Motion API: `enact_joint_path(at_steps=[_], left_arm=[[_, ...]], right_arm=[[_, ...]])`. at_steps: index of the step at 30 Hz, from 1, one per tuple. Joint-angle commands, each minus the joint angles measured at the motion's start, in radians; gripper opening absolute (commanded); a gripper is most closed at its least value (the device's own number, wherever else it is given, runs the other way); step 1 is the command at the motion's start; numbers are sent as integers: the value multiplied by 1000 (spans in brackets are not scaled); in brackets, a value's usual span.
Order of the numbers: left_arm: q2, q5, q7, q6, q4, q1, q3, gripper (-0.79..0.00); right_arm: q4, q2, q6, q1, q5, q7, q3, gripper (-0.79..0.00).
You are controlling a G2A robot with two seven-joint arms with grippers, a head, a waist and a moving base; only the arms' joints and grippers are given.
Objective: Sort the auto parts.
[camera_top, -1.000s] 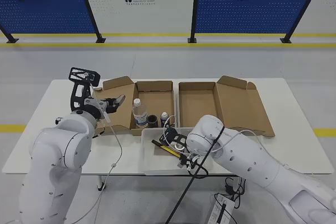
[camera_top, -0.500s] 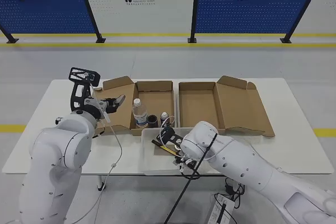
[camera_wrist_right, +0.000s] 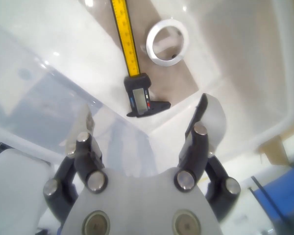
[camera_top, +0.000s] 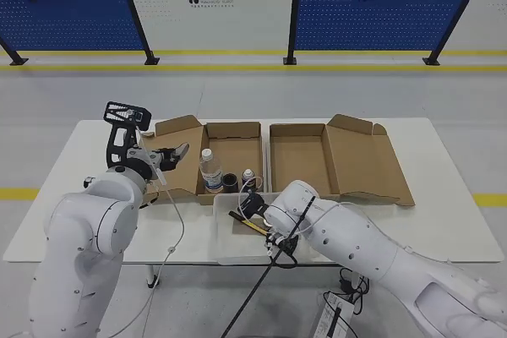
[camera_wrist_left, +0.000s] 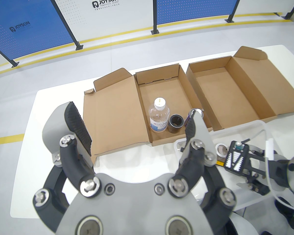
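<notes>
So far we count a bottle (camera_wrist_left: 158, 117) and two cans (camera_wrist_left: 175, 123) in the box (camera_wrist_left: 159, 89) behind the tray (camera_top: 228, 241); a caliper (camera_wrist_right: 126, 42) and a ring (camera_wrist_right: 149, 47) are left inside it, under our right gripper (camera_wrist_right: 144, 108), jaws spread and empty.

The bin (camera_wrist_right: 247, 50) is glossy white plastic, the boxes (camera_wrist_left: 112, 113) matt cardboard, the bottle (camera_wrist_left: 158, 117) clear smooth plastic.

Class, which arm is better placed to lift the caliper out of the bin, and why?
Right. The right gripper, open, hangs over the bin, just above the caliper. The left gripper, also open, is off by the left box.
</notes>
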Motion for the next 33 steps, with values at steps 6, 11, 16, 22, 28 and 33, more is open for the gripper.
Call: enact_joint_path(at_steps=[6, 11, 16, 22, 28, 33], left_arm=[[0, 0, 0, 0, 0, 0, 0, 0], [0, 0, 0, 0, 0, 0, 0, 0], [0, 0, 0, 0, 0, 0, 0, 0], [0, 0, 0, 0, 0, 0, 0, 0], [0, 0, 0, 0, 0, 0, 0, 0], [0, 0, 0, 0, 0, 0, 0, 0]], right_arm=[[31, -23, -4, -4, -4, 1, -12, -225], [50, -31, -12, -11, -8, -2, -9, -265], [61, -34, -13, -22, -20, -3, 1, -409], [63, -34, -17, -35, -36, 2, 19, -406], [66, -32, -28, -47, -47, 9, 37, -416], [79, -33, -42, -56, -51, 13, 49, -428]])
